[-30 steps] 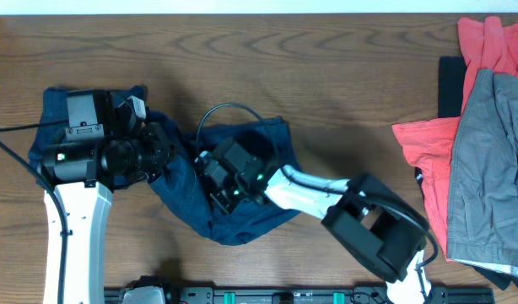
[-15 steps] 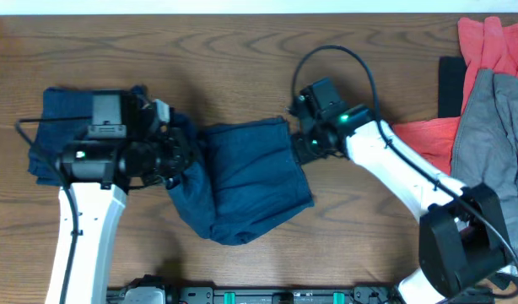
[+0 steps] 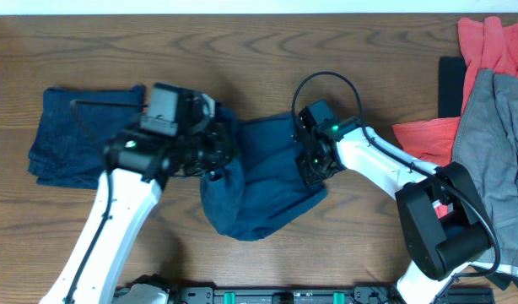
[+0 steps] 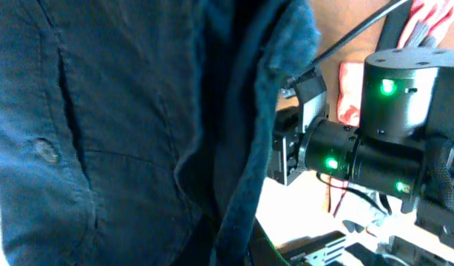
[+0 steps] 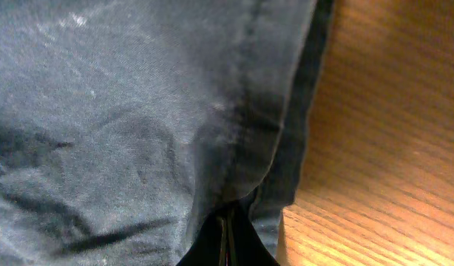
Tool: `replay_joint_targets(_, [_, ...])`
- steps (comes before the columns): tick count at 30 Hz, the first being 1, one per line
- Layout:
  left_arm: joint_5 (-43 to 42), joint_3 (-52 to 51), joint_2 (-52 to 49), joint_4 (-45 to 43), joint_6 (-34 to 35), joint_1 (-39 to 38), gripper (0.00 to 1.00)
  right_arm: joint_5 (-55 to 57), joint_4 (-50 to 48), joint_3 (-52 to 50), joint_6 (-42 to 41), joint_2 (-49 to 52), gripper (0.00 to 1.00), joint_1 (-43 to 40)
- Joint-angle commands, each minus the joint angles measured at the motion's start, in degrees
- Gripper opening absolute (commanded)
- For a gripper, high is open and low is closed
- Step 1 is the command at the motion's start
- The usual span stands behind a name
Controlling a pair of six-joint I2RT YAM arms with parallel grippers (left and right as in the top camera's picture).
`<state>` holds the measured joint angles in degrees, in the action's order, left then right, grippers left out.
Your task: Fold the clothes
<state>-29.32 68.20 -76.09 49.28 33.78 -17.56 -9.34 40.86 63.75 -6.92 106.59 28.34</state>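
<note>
Overhead camera is looking straight down on the tabletop; both wrist cameras are pressing close against the same navy shorts.

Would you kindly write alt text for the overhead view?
Both arms reach onto crumpled navy shorts mid-table: left gripper at their left edge, right gripper at their right. A folded navy garment lies far left; red garment and grey garment far right.

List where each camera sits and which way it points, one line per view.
Overhead: above the table, looking straight down on left arm, right arm, shorts and a clothes pile.
Left wrist: faces across hanging shorts toward the right arm; own fingers hidden.
Right wrist: looks down its shut right gripper at shorts and table.
Shared: all show the shorts.
</note>
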Motion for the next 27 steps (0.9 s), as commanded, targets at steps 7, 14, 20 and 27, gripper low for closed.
replay_joint_targets(7, [0.55, 1.62, -5.62, -7.41, 9.29, -7.63, 0.06, 2.38, -0.35, -1.92, -0.35, 0.57, 0.02, 0.35])
replay_joint_targets(14, [6.54, 1.62, -8.59, -12.70, 16.63, -12.85, 0.06, 2.75, -0.35, -1.95, -1.42, 0.57, 0.02, 0.35])
replay_joint_targets(20, [9.53, 1.62, -10.69, -15.61, 19.63, -16.35, 0.06, 3.13, -0.28, -1.95, -3.37, 0.57, 0.02, 0.35])
replay_joint_targets(27, [9.51, 1.62, -10.75, -18.38, 19.98, -16.61, 0.06, 3.13, 0.02, -1.95, -3.78, 0.57, 0.02, 0.61])
